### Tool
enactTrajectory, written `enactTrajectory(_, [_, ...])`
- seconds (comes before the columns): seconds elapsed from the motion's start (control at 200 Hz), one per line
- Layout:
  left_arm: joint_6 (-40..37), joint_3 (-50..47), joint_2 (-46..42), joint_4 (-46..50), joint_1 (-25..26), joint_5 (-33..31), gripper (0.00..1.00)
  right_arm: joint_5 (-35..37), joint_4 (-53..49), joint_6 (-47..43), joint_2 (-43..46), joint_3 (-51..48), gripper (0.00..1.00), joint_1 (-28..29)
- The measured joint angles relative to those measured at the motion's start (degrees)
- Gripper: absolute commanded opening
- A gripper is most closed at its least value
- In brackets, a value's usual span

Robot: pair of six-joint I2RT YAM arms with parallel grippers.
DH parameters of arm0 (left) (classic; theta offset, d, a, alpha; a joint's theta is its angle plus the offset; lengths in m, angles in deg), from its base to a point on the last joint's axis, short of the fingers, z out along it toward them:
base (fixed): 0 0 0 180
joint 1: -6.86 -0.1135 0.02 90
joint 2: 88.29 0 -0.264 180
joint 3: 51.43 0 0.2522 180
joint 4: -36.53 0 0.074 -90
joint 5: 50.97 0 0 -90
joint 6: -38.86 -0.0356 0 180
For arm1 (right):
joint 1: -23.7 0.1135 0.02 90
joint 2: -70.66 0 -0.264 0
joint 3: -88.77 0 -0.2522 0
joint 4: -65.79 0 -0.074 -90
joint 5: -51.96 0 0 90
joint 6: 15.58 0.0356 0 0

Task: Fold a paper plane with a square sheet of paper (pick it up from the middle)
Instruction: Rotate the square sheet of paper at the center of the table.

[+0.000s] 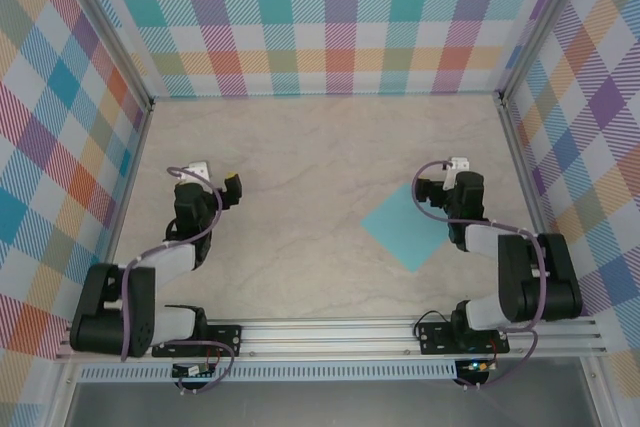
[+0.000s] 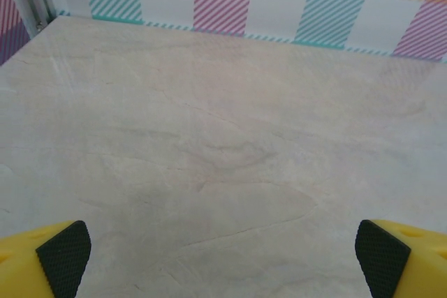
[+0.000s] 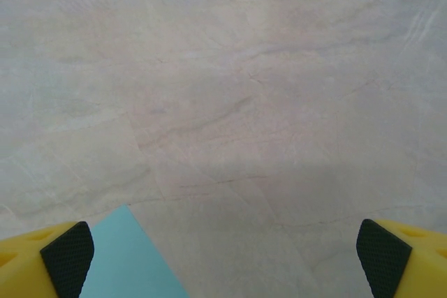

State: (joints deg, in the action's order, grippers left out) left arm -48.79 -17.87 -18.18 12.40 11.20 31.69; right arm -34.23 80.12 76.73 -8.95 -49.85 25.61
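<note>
Square sheet of paper (image 1: 402, 234) lies flat on the desk (image 1: 310, 147), turned like a diamond on the right side. Its right corner is tucked from sight under the right arm. It looks uncreased, so I judge that folding has not begun and the step in hand is the first pick-up.

The right pincer (image 3: 225, 259) stands wide and holds nothing. It is over bare desk, and one corner of the sheet shows beside one of its pads (image 3: 66, 259) in the wrist view. The left pincer (image 2: 223, 259) is just as wide and empty, well apart from the paper on the left side.

To do this well, the right pincer should come back over the sheet's middle. It should then descend squarely and pinch gently, so the thin paper bunches up between the pads. A flat sheet offers no edge there, and too much pressure could slide or crumple it.

Checked walls (image 1: 340, 17) close three sides, and a metal rail (image 1: 350, 332) runs along the near edge. No object blocks the approach, though the right arm itself hides part of the sheet from above.
</note>
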Motion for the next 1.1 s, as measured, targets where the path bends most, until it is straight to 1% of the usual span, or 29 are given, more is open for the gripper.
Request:
enactTrajectory(0.065, [1.7, -1.6, -6.4, 3.3, -0.2, 0.0, 1.0, -0.5, -10.2, 3.0, 3.9, 6.0, 1.0, 0.0])
enactTrajectory(0.155, [4.5, -1.9, -16.9, 11.7, -0.3, 0.4, 1.0, -3.5, -25.3, 10.1, 7.3, 16.4, 1.0, 0.0])
enactTrajectory(0.19, [5.9, -0.9, -20.6, 16.2, -0.3, 0.2, 1.0, -6.4, -30.6, 12.5, 7.8, 20.5, 1.0, -0.1])
enactTrajectory(0.24, [8.7, 1.8, -25.7, 23.8, -0.3, -0.4, 1.0, -13.2, -35.7, 16.1, 7.7, 24.7, 1.0, 0.0])
enactTrajectory(0.295, [11.9, 5.4, -29.9, 31.3, -0.4, -1.0, 1.0, -19.7, -39.2, 19.6, 7.2, 26.2, 1.0, 0.7])
enactTrajectory(0.365, [17.8, 9.2, -35.1, 40.1, -0.4, -1.4, 1.0, -23.5, -44.4, 23.2, 5.2, 26.0, 1.0, 3.5])
enactTrajectory(0.46, [25.5, 11.0, -41.7, 49.0, -0.4, -1.9, 1.0, -25.4, -50.2, 26.4, 1.8, 23.9, 0.99, 7.4])
enactTrajectory(0.555, [30.0, 10.5, -46.4, 55.4, -0.4, 1.7, 1.0, -25.0, -54.9, 28.8, -0.2, 22.7, 0.98, 9.2])
enactTrajectory(0.625, [31.8, 10.4, -47.0, 58.7, -0.4, 5.0, 1.0, -24.6, -56.0, 29.9, -0.9, 22.6, 0.98, 9.5])
enactTrajectory(0.695, [32.9, 10.5, -45.8, 61.7, -0.4, 7.8, 1.0, -24.1, -56.2, 30.5, -2.1, 22.8, 0.98, 9.7])
enactTrajectory(0.83, [33.1, 13.5, -38.4, 69.4, -0.4, 13.1, 1.0, -22.5, -57.2, 31.5, -7.1, 24.9, 0.96, 10.6])
enactTrajectory(0.96, [30.8, 19.6, -29.6, 74.9, -0.4, 17.6, 1.0, -21.3, -57.8, 31.6, -12.9, 28.8, 0.96, 12.0])
enactTrajectory(1.1, [26.8, 22.4, -25.1, 77.9, -0.4, 21.6, 1.0, -20.1, -58.3, 31.4, -19.5, 33.9, 0.95, 13.9])
